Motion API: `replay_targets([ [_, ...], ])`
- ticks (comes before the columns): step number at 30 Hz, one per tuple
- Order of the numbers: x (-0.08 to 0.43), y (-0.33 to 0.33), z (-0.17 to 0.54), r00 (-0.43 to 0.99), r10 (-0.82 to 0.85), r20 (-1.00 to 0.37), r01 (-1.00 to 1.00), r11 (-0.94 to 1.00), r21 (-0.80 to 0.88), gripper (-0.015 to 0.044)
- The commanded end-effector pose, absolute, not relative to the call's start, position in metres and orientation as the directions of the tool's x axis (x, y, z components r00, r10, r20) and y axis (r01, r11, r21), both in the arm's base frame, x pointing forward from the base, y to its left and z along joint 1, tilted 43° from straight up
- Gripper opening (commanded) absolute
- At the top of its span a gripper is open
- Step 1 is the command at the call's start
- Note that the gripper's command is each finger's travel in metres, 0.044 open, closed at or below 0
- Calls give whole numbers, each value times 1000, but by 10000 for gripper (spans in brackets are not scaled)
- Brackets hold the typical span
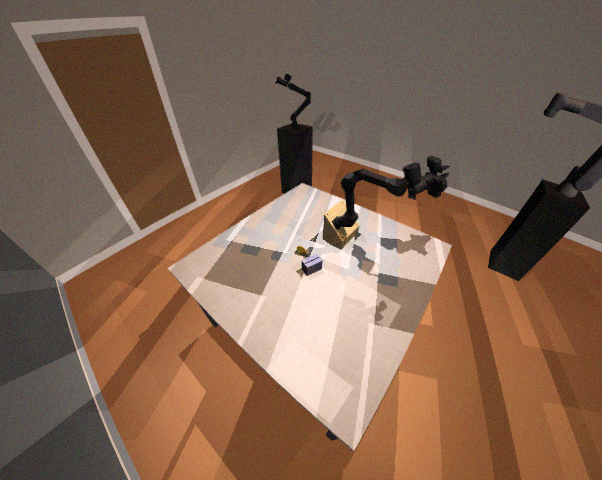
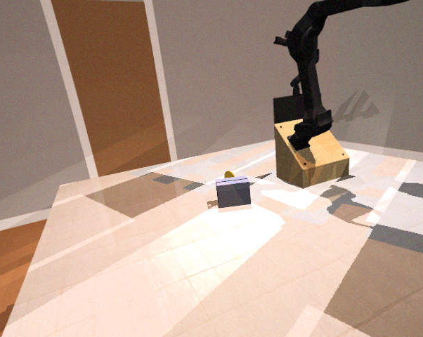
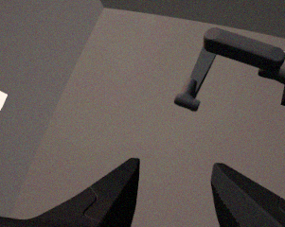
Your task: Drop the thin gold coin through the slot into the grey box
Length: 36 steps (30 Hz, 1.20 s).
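Observation:
The gold coin (image 1: 301, 250) (image 2: 229, 174) stands on edge just behind the box. Its dark-green holder is barely made out in the top view and hidden behind the box in the exterior view. The closed grey box (image 1: 312, 265) (image 2: 233, 196) stands upright on the table, with a dark slot line along its lid. My gripper (image 1: 446, 179) (image 3: 175, 169) is partly open and empty, held high in the air to the right of the arm's base, far from coin and box. The exterior view does not show the gripper. The wrist view shows neither coin nor box.
The arm's base sits on a slanted wooden block (image 1: 333, 237) (image 2: 326, 170) behind and right of the box, on a pale table (image 1: 311, 330) (image 2: 168, 268). Black pedestals (image 1: 294, 157) (image 1: 536, 229) with other arms stand beyond the table. Shadows cross the table.

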<state>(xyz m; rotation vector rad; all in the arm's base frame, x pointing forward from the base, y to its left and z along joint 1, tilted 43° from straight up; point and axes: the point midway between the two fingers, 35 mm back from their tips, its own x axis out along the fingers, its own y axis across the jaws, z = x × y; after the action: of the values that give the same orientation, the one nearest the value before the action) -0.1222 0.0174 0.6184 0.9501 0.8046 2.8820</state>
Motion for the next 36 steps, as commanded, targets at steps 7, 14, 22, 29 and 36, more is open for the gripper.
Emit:
replay_targets([
  [7, -97, 143, 599, -694, 512, 506, -156, -793, 589, 161],
  [14, -36, 239, 556, -510, 774, 375, -333, -579, 744, 161],
  [22, 68, 302, 498, -204, 955, 217, -421, -286, 861, 161],
  [29, 171, 317, 429, 55, 998, 23, -389, 0, 921, 161],
  [36, 265, 292, 349, 262, 946, -191, -248, 257, 934, 161],
])
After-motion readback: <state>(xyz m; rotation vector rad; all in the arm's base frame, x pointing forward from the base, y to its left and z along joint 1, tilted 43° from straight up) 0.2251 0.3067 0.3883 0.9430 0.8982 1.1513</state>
